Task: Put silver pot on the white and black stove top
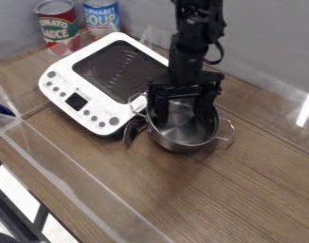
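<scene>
Camera view shows the gripper pointing straight down with its jaws spread wide over the silver pot, fingers down inside its rim, nothing yet lifted. The pot sits on the wooden table just beside the right edge of the white and black stove top, so the carry would go left and toward the table's back edge.

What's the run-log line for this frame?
gripper: open, fingers inside silver pot | pot: on table, right of stove top | placement: not done

I count one silver pot under my claw, one white and black stove top left of it, and two labelled cans upper left.
</scene>
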You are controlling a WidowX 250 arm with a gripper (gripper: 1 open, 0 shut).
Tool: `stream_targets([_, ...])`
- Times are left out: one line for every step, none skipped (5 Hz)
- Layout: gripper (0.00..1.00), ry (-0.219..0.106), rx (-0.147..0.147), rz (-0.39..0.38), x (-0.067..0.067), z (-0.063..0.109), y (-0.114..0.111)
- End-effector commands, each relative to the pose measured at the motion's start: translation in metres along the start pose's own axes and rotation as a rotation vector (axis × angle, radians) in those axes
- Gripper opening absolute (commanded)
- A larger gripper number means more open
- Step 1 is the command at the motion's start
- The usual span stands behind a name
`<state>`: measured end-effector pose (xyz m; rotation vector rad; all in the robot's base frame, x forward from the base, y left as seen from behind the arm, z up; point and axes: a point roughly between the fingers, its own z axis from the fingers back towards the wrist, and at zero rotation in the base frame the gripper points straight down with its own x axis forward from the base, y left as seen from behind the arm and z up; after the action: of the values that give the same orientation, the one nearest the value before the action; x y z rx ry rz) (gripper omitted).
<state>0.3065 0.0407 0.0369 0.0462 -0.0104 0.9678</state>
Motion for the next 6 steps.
stream_targets([1.00,-0.038,-0.020,0.019,0.0068,0.0124,-0.0086])
stream_targets([1.00,-0.042,-0.012,0.031,0.0086,0.0135,-0.0110])
stream_targets([1.00,-0.046,-0.005,0.042,0.0104,0.0138,-0.0132])
stream_targets([0.00,-0.051,0.002,0.052,0.0124,0.0144,-0.0149])
stream_targets([0.00,-0.057,0.004,0.052,0.0140,0.0148,-0.0169])
stream_targets([0.00,-0.065,-0.002,0.045,0.0168,0.0205,-0.0177])
